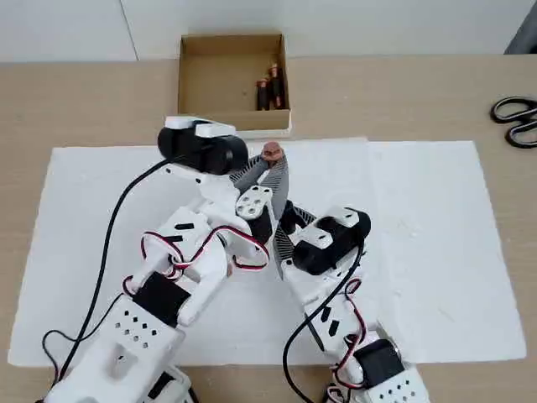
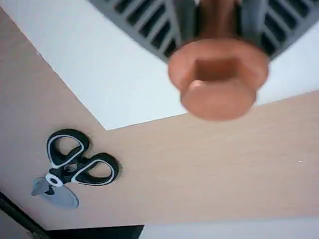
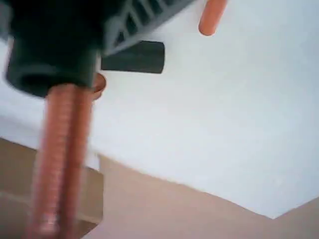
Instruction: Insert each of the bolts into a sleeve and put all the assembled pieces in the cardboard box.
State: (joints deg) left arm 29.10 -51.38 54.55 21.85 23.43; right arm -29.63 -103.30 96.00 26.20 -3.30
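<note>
My left gripper [image 1: 268, 174] is shut on an orange bolt [image 1: 270, 153], just in front of the cardboard box [image 1: 191, 80]. The bolt's head [image 2: 218, 74] sticks out past the grey fingers [image 2: 144, 22]. My right gripper [image 1: 279, 225] sits close in front of it, shut on a dark sleeve [image 3: 52, 55]. The bolt's threaded shaft [image 3: 59, 159] comes out of that sleeve. Another dark sleeve [image 3: 134, 56] and a loose orange bolt [image 3: 213, 17] lie on the white sheet [image 3: 209, 114]. Assembled pieces [image 1: 269, 88] lie in the box's right side.
Black-handled scissors [image 1: 516, 119] lie on the wooden table at the far right, also near the sheet's corner in the left wrist view [image 2: 75, 164]. The white sheet [image 1: 419, 235] covers the table's middle. Both arms crowd its centre.
</note>
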